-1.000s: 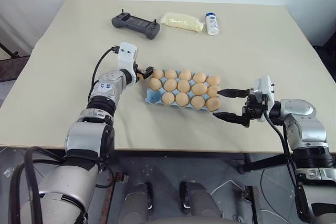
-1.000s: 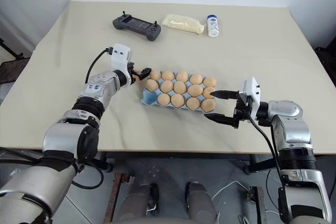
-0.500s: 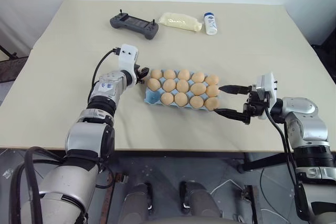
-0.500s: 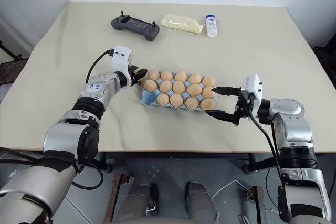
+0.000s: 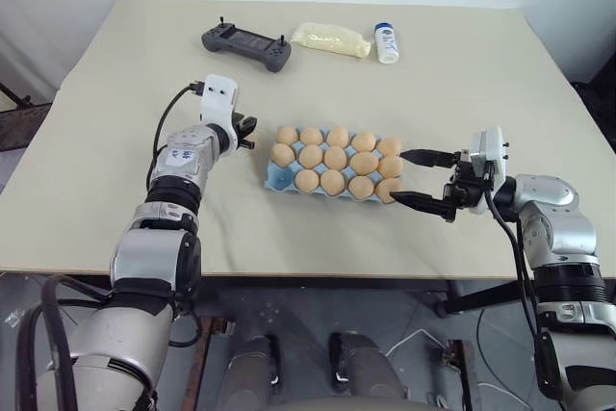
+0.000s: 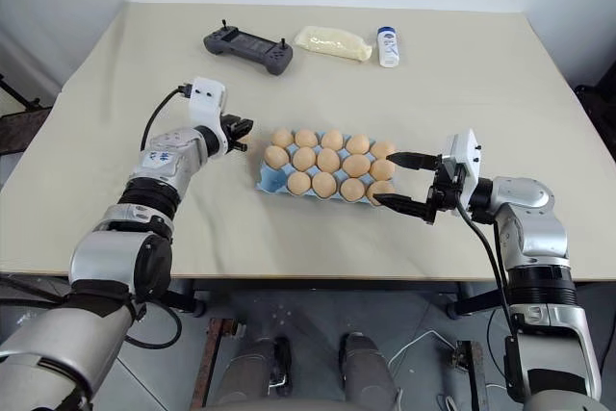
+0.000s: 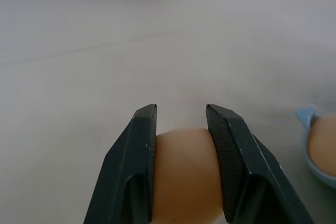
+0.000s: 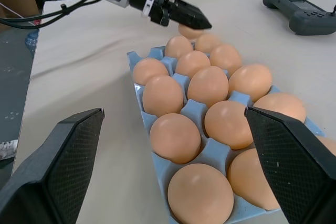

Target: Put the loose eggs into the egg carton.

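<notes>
The light blue egg carton (image 5: 276, 177) lies mid-table and holds several tan eggs (image 5: 334, 157); its front-left cup is bare. My left gripper (image 5: 246, 132) hovers just left of the carton. In the left wrist view its fingers (image 7: 142, 145) are shut on a loose egg (image 7: 184, 177). At the carton's right end my right gripper (image 5: 398, 176) is open, one finger at either side of that end and nothing held between them.
A black controller (image 5: 247, 43), a pale yellow bag (image 5: 333, 39) and a small white bottle (image 5: 387, 43) lie along the far side of the table. The table's front edge (image 5: 318, 271) runs close below the carton.
My left gripper has shut on the loose egg and drawn left, away from the carton's left end. The right gripper stays open at the right end.
</notes>
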Available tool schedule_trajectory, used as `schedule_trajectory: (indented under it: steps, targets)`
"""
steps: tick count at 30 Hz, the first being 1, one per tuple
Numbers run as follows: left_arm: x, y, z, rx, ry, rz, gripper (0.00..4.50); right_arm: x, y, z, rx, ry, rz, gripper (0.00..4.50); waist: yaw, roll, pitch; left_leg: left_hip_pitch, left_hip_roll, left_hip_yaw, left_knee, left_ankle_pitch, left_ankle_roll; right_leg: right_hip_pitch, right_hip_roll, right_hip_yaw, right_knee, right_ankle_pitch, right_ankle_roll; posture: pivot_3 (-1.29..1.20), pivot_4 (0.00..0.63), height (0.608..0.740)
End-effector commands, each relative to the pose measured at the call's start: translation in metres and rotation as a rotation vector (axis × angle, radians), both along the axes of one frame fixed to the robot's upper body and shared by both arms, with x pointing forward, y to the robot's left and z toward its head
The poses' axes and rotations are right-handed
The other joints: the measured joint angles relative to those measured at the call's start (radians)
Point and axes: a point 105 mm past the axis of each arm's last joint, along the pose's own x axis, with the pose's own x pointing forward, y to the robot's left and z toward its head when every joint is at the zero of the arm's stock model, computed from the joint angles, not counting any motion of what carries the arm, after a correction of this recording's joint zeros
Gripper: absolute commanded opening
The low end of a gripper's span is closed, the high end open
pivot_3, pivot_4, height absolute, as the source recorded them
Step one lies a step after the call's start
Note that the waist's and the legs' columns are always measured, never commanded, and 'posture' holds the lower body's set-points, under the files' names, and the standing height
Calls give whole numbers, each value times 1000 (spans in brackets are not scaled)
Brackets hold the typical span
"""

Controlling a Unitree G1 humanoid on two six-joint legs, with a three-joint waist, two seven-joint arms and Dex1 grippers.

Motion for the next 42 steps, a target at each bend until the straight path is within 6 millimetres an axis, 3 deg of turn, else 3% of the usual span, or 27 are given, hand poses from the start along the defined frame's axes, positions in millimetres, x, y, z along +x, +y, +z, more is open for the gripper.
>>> schedule_trajectory:
  steps: [1, 5, 8, 12, 17, 21, 27, 32, 42]
  targets:
    - [-2, 1, 37, -37, -112, -16, 1186, 0, -4, 15, 33, -58, -14, 4500, 0, 0, 0, 0, 0, 0, 0, 0, 0, 0, 0, 0, 0, 0, 0, 0, 150, 740]
    - [-12, 0, 56, -59, -169, -52, 1186, 0, -5, 15, 31, -56, -19, 4500, -2, 0, 0, 0, 0, 0, 0, 0, 0, 0, 0, 1, 0, 0, 0, 0, 150, 740]
    - [-19, 3, 59, -48, -176, -58, 1186, 0, -4, 13, 33, -53, -20, 4500, -2, 0, 0, 0, 0, 1, 0, 0, 0, 0, 0, 2, 1, 0, 0, 0, 150, 740]
    - [-45, -15, 62, -51, -180, -211, 1186, 0, -5, 13, 31, -50, -23, 4500, -2, 0, 0, 1, 0, 1, 0, 1, -1, 0, 0, 7, 3, 0, 0, 0, 150, 740]
    - [-79, -24, 55, -91, -142, -386, 1186, 1, -5, 15, 44, -59, -20, 4500, -2, 0, 0, 1, 0, 0, 0, 1, -1, 0, 0, 10, 3, 0, 0, 0, 150, 740]
    - [-95, -28, 49, -148, -116, -483, 1186, 1, -4, 16, 60, -66, -15, 4500, -3, 0, 0, 1, 0, 0, 0, 2, -1, 0, 0, 10, 4, 0, 0, 0, 150, 740]
    - [-100, -42, 29, -188, -37, -569, 1186, 1, -2, 11, 62, -65, -23, 4500, -3, 0, 0, 2, 0, 0, 0, 2, -1, 1, 0, 10, 4, 0, -1, 0, 150, 740]
    - [-95, -49, 25, -251, -30, -595, 1186, -2, -5, 6, 61, -55, -41, 4500, -2, 0, 0, 2, 0, -1, 0, 2, -1, 1, 0, 10, 3, 0, -1, 0, 150, 740]
    - [-74, -61, 2, -253, 15, -595, 1186, -7, -6, 1, 60, -48, -60, 4500, -2, 0, 0, 2, 0, -1, 0, 2, -1, 1, 0, 10, 4, 0, -1, 0, 150, 740]
